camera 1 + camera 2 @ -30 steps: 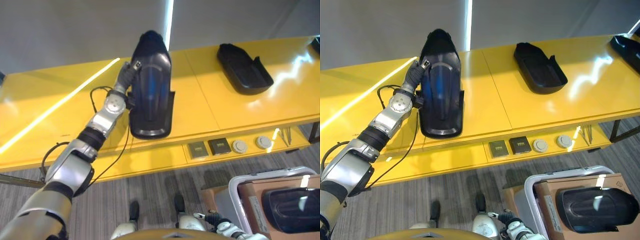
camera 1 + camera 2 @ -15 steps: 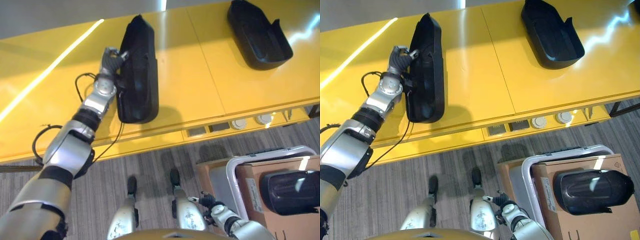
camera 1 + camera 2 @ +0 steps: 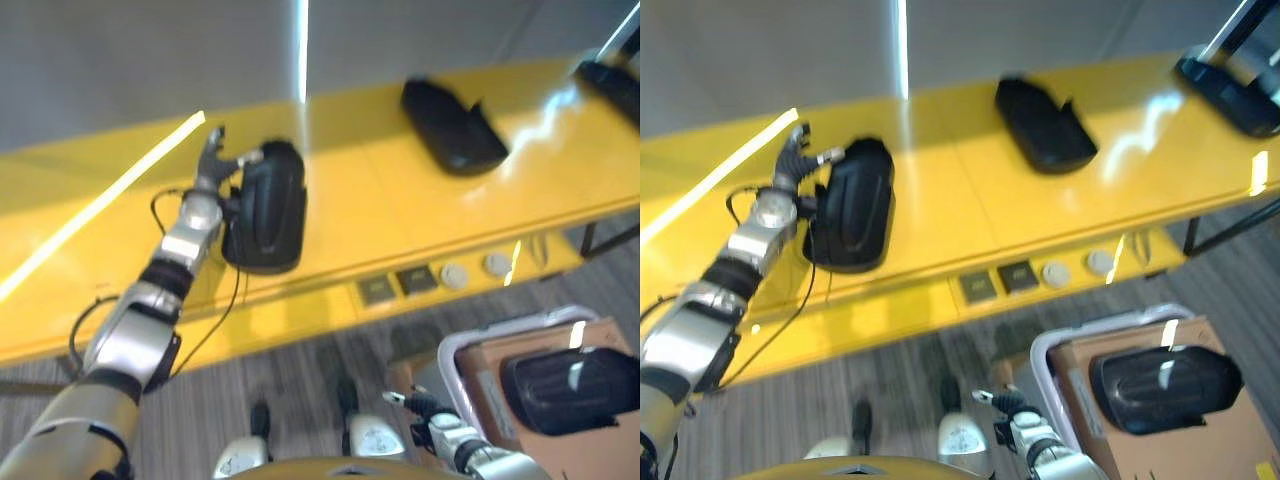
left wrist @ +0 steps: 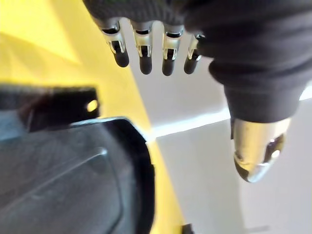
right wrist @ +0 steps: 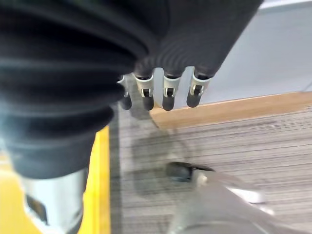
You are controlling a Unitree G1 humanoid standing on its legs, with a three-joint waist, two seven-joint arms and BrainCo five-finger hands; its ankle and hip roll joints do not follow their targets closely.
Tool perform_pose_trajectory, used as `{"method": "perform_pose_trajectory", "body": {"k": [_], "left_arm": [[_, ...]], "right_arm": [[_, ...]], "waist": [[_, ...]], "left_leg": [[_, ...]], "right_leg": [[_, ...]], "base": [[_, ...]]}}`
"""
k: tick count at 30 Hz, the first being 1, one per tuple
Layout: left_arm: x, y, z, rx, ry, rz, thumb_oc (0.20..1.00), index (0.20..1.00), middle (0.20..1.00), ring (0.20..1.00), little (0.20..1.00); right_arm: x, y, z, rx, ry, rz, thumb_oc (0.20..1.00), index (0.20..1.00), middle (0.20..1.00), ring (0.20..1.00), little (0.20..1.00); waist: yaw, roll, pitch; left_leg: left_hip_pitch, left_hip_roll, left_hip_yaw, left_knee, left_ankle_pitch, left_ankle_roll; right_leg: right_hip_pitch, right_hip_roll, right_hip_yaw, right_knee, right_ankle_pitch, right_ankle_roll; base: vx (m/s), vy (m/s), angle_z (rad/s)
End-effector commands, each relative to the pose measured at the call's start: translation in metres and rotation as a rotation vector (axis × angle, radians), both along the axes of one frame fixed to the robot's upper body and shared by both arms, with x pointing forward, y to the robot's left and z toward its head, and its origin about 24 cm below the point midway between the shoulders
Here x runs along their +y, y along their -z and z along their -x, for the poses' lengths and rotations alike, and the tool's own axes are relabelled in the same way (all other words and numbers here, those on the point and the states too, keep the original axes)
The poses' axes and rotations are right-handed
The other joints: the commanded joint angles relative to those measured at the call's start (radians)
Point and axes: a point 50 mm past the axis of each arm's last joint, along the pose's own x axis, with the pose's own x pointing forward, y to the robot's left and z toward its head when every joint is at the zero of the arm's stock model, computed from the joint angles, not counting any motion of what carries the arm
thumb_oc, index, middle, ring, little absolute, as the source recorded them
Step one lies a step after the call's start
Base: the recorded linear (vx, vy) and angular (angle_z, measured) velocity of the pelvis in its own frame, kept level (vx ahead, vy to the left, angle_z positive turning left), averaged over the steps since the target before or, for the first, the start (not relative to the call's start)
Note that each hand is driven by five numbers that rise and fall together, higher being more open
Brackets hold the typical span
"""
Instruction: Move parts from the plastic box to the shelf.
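Left eye view: glossy yellow shelf (image 3: pixel 380 215) bearing a black moulded plastic part (image 3: pixel 268 203), rounded shell shape, lying flat. Left hand (image 3: pixel 215 160) just beside its far edge, fingers spread, holding nothing. Second black tray-like part (image 3: pixel 452 126) further right. Grey-rimmed plastic box (image 3: pixel 470 360) on the ribbed floor, cardboard inside, another dark rounded part (image 3: pixel 570 388) on top.

Right eye view: right hand (image 3: pixel 1012 410) low, near the box; grip impossible to judge.

Left wrist view: fingers (image 4: pixel 142 53) straight above the part's smooth rim.

Right wrist view: fingers (image 5: pixel 168 95) hanging relaxed over grey striped carpet.
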Motion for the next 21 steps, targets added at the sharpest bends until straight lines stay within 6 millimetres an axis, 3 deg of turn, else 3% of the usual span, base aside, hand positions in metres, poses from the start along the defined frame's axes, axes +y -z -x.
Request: {"method": "perform_pose_trajectory", "body": {"k": [1, 5, 7, 12, 14, 15, 17, 19, 21], "left_arm": [[0.013, -0.029, 0.001, -0.13, -0.016, -0.025, 1.0, 1.0, 1.0, 1.0, 1.0], [0.011, -0.055, 0.003, -0.236, -0.009, -0.021, 1.0, 1.0, 1.0, 1.0, 1.0], [0.01, -0.078, 0.008, -0.35, -0.026, -0.043, 1.0, 1.0, 1.0, 1.0, 1.0], [0.007, -0.096, 0.022, -0.472, -0.005, -0.049, 1.0, 1.0, 1.0, 1.0, 1.0], [0.005, -0.093, 0.047, -0.55, 0.055, 0.004, 1.0, 1.0, 1.0, 1.0, 1.0], [0.005, -0.093, 0.047, -0.549, 0.054, 0.004, 1.0, 1.0, 1.0, 1.0, 1.0], [0.006, -0.063, 0.095, -0.566, 0.163, 0.094, 1.0, 1.0, 1.0, 1.0, 1.0], [0.008, -0.053, 0.106, -0.553, 0.179, 0.121, 1.0, 1.0, 1.0, 1.0, 1.0], [0.015, -0.029, 0.141, -0.501, 0.215, 0.171, 1.0, 1.0, 1.0, 1.0, 1.0]], "right_arm": [[-0.009, 0.012, 0.043, 0.112, 0.072, 0.0, 1.0, 1.0, 1.0, 1.0, 1.0], [-0.009, 0.01, 0.034, 0.095, 0.054, -0.006, 1.0, 1.0, 1.0, 1.0, 1.0], [-0.008, 0.008, 0.029, 0.081, 0.044, -0.006, 1.0, 1.0, 1.0, 1.0, 1.0], [-0.008, 0.007, 0.025, 0.068, 0.045, -0.007, 1.0, 1.0, 1.0, 1.0, 1.0], [-0.007, 0.008, 0.026, 0.076, 0.044, -0.006, 1.0, 1.0, 1.0, 1.0, 1.0], [-0.007, 0.008, 0.026, 0.077, 0.043, -0.006, 1.0, 1.0, 1.0, 1.0, 1.0], [-0.002, 0.014, 0.04, 0.122, 0.046, -0.016, 1.0, 1.0, 1.0, 1.0, 1.0], [0.0, 0.015, 0.042, 0.127, 0.046, -0.021, 1.0, 1.0, 1.0, 1.0, 1.0], [0.006, 0.017, 0.046, 0.132, 0.033, -0.029, 1.0, 1.0, 1.0, 1.0, 1.0]], "waist": [[0.041, -0.037, -0.131], [0.049, -0.036, -0.146], [0.055, -0.036, -0.146], [0.064, -0.034, -0.146], [0.079, -0.034, -0.144], [0.078, -0.034, -0.145], [0.102, -0.033, -0.14], [0.111, -0.033, -0.136], [0.13, -0.032, -0.125]], "left_leg": [[-0.108, -0.012, -0.006, 0.085, -0.048, 0.038], [-0.1, -0.009, -0.016, 0.076, -0.048, 0.035], [-0.098, -0.005, -0.02, 0.074, -0.045, 0.032], [-0.098, 0.0, -0.028, 0.072, -0.043, 0.027], [-0.108, 0.004, -0.037, 0.07, -0.031, 0.025], [-0.108, 0.004, -0.037, 0.07, -0.031, 0.025], [-0.108, 0.008, -0.049, 0.066, -0.027, 0.022], [-0.109, 0.009, -0.051, 0.066, -0.026, 0.022], [-0.113, 0.011, -0.055, 0.065, -0.023, 0.02]], "right_leg": [[0.008, -0.12, 0.013, 0.069, -0.035, 0.103], [0.022, -0.116, 0.004, 0.06, -0.05, 0.102], [0.02, -0.112, 0.001, 0.066, -0.058, 0.098], [0.023, -0.108, -0.005, 0.063, -0.067, 0.093], [0.019, -0.105, -0.008, 0.063, -0.07, 0.085], [0.019, -0.105, -0.008, 0.063, -0.07, 0.085], [0.027, -0.099, -0.014, 0.055, -0.08, 0.075], [0.028, -0.098, -0.016, 0.054, -0.082, 0.073], [0.029, -0.095, -0.02, 0.054, -0.086, 0.067]], "base": [[0.01, -0.014, 0.2], [-0.02, -0.041, 0.13], [-0.05, -0.052, 0.12], [-0.04, -0.04, 0.06], [-0.09, -0.067, 0.05], [-0.06, -0.065, 0.06], [-0.07, -0.07, 0.04], [-0.05, -0.04, -0.02], [-0.07, -0.064, 0.02]]}}
